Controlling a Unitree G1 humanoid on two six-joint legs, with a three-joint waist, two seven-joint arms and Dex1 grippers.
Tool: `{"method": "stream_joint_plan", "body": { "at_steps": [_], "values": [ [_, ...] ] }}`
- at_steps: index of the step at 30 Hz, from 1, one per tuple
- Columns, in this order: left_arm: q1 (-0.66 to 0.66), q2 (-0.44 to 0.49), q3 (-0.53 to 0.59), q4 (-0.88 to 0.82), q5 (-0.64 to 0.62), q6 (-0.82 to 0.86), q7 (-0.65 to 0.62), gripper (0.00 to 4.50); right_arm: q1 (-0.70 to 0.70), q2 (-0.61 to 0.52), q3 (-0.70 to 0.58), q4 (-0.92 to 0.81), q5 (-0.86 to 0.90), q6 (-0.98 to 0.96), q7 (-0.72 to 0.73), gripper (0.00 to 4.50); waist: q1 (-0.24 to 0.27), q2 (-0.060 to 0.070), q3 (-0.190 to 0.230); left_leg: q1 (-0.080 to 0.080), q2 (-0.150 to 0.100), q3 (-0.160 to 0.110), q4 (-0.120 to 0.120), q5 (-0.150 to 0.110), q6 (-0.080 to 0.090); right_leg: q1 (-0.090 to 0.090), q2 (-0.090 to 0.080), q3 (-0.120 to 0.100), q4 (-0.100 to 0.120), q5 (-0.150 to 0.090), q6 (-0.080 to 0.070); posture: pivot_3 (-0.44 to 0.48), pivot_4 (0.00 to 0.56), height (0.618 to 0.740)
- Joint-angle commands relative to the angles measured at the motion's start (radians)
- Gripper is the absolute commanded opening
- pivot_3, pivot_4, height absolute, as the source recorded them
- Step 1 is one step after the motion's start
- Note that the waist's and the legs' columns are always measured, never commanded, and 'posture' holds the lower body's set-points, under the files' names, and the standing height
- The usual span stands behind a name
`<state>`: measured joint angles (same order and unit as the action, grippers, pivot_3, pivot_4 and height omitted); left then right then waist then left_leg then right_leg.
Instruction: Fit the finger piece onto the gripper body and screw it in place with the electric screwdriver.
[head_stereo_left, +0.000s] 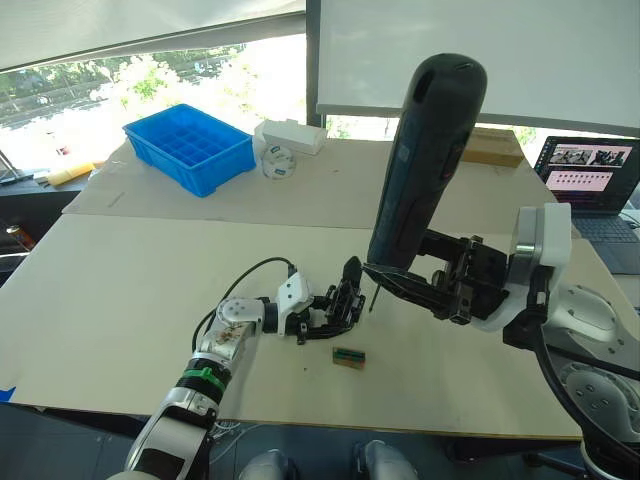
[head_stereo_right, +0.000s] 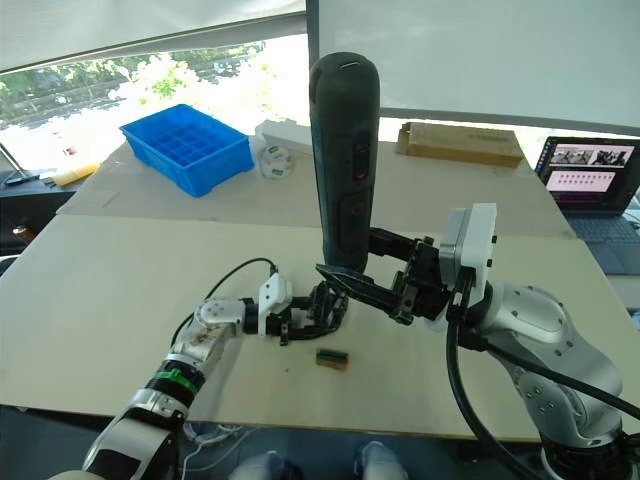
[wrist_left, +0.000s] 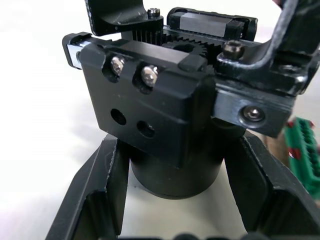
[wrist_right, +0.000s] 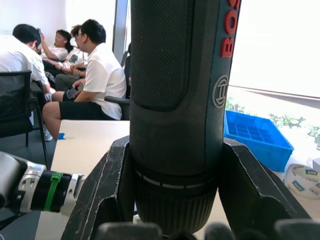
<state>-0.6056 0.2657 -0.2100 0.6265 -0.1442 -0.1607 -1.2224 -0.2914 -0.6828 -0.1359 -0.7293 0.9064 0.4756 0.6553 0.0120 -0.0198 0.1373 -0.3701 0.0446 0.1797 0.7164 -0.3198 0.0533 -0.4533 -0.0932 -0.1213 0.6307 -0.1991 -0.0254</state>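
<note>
**Bit sits just right of the gripper body, driver upright**

My left hand (head_stereo_left: 335, 318) is clamped on the gripper body (head_stereo_left: 343, 300), near the front middle of the bench (head_stereo_left: 120, 290). My right hand (head_stereo_left: 415, 285) grips the electric screwdriver (head_stereo_left: 425, 165), long axis nearly vertical, bit tip just right of the body. I'd say it needs to shift left and down onto a screw. Can't pick out the finger piece separately.

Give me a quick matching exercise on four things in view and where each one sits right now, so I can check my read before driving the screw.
Things:
1. electric screwdriver
2. gripper body
3. blue tray
4. small green block

Places:
A. far left part of the table
B. lying loose on the table just in front of the gripper body
C. upright in the right gripper
D. between the left gripper fingers

Pairs: 1-C, 2-D, 3-A, 4-B
</note>
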Motion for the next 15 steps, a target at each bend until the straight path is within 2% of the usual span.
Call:
{"method": "stream_joint_plan", "body": {
  "at_steps": [1, 7, 9, 11, 12, 15],
  "values": [
    [-0.043, -0.004, 0.005, 0.057, 0.011, -0.061, -0.013, 2.27, -0.001, -0.011, -0.042, -0.049, 0.044, -0.005, 0.000, 1.91, -0.001, 0.000, 0.000, 0.000, 0.000, 0.000, 0.000, 0.000, 0.000, 0.000, 0.000, 0.000, 0.000, 0.000, 0.000, 0.000, 0.150, 0.740],
    [-0.049, -0.017, 0.007, 0.116, 0.008, -0.088, -0.028, 2.27, 0.006, -0.018, -0.045, -0.058, 0.057, 0.001, -0.007, 1.91, -0.001, 0.000, 0.000, 0.000, 0.000, 0.000, 0.001, -0.001, 0.001, 0.000, -0.001, 0.000, 0.000, 0.000, 0.000, 0.000, 0.150, 0.740],
    [-0.048, -0.023, 0.018, 0.117, -0.006, -0.077, -0.031, 3.30, 0.007, -0.019, -0.045, -0.059, 0.059, 0.001, -0.008, 1.91, 0.000, 0.000, 0.000, 0.000, 0.000, 0.000, 0.001, -0.001, 0.001, 0.000, -0.001, 0.000, 0.000, 0.000, 0.000, 0.000, 0.150, 0.740],
    [-0.048, -0.026, 0.029, 0.113, -0.010, -0.072, -0.022, 4.18, 0.008, -0.020, -0.046, -0.060, 0.061, 0.002, -0.009, 1.91, 0.000, 0.000, 0.000, 0.000, 0.000, 0.000, 0.001, -0.001, 0.001, 0.000, -0.001, 0.000, 0.000, 0.000, 0.000, 0.000, 0.150, 0.740],
    [-0.048, -0.025, 0.033, 0.111, -0.005, -0.079, -0.006, 4.48, 0.009, -0.020, -0.046, -0.061, 0.063, 0.002, -0.009, 1.91, 0.000, 0.000, 0.000, 0.000, 0.000, 0.000, 0.001, -0.001, 0.001, 0.000, -0.001, 0.000, 0.000, 0.000, 0.000, 0.000, 0.150, 0.740],
    [-0.037, -0.012, 0.045, 0.083, 0.000, -0.091, 0.025, 4.48, 0.011, -0.023, -0.045, -0.062, 0.068, 0.004, -0.011, 1.91, -0.001, 0.000, 0.000, 0.000, 0.000, -0.001, 0.001, -0.001, 0.001, 0.000, -0.001, 0.000, 0.000, 0.000, 0.000, 0.000, 0.150, 0.740]
  ]
}}
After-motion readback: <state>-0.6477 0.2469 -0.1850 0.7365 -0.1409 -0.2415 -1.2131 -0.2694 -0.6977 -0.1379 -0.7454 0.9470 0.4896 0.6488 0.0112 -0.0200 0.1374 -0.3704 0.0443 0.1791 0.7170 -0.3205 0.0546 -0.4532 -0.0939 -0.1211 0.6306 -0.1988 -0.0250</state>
